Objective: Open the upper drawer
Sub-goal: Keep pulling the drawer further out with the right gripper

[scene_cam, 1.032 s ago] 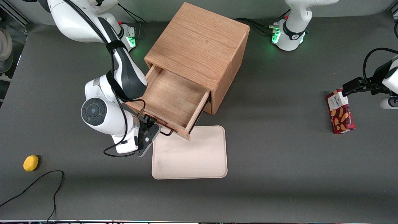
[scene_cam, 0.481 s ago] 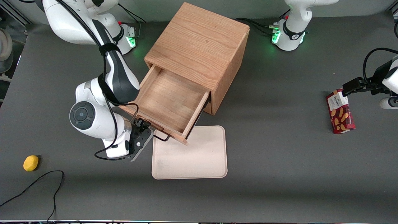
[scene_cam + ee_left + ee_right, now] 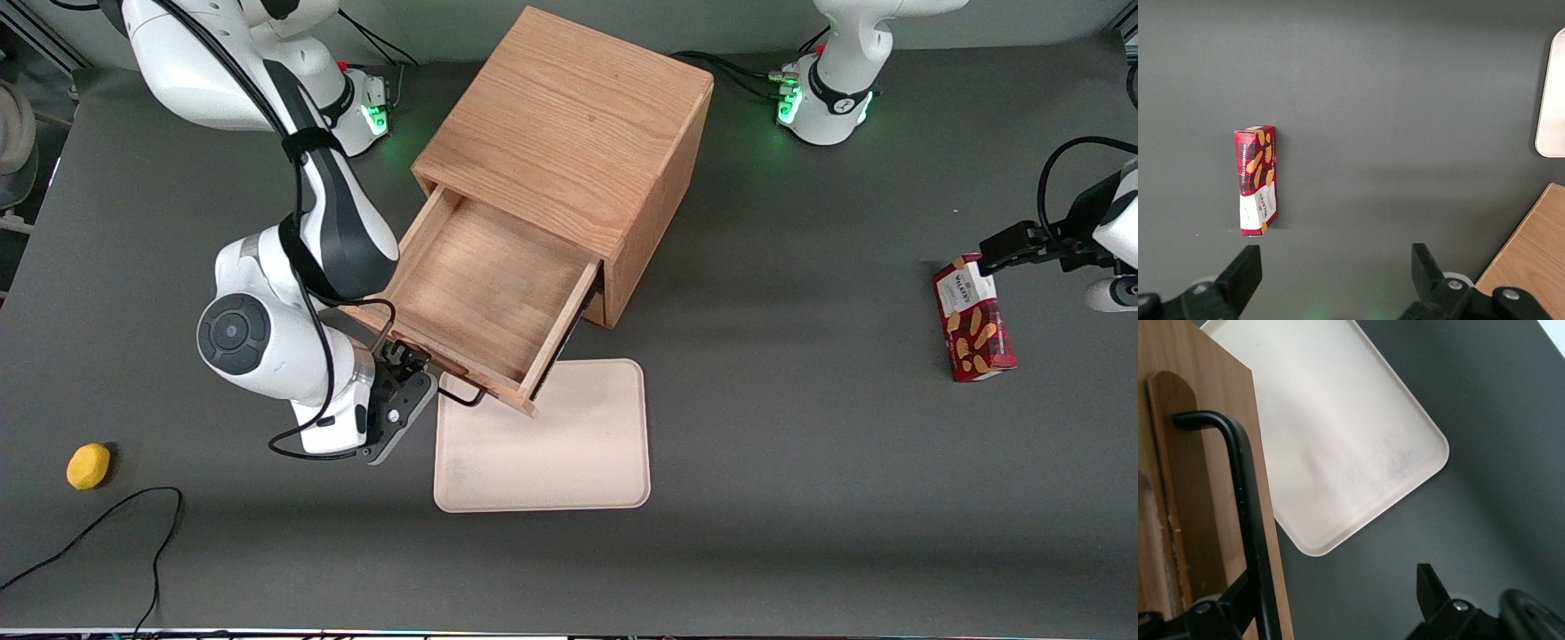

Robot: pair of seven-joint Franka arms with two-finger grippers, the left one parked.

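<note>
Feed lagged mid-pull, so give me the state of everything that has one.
Upper drawer: pulled well out, box empty.
Handle: between the open claw's fingers, one finger beside it.
Claw: open, at the drawer front.
Lower drawer: hidden under the upper one, cannot tell.
Tray: empty, flat, drawer corner overhangs it.
Biscuit box: lying flat.

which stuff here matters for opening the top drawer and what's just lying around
Job: upper drawer, pulled out; its black handle; gripper, open, at the handle.

Lying about: beige tray under the drawer's front corner, yellow object, biscuit box.
</note>
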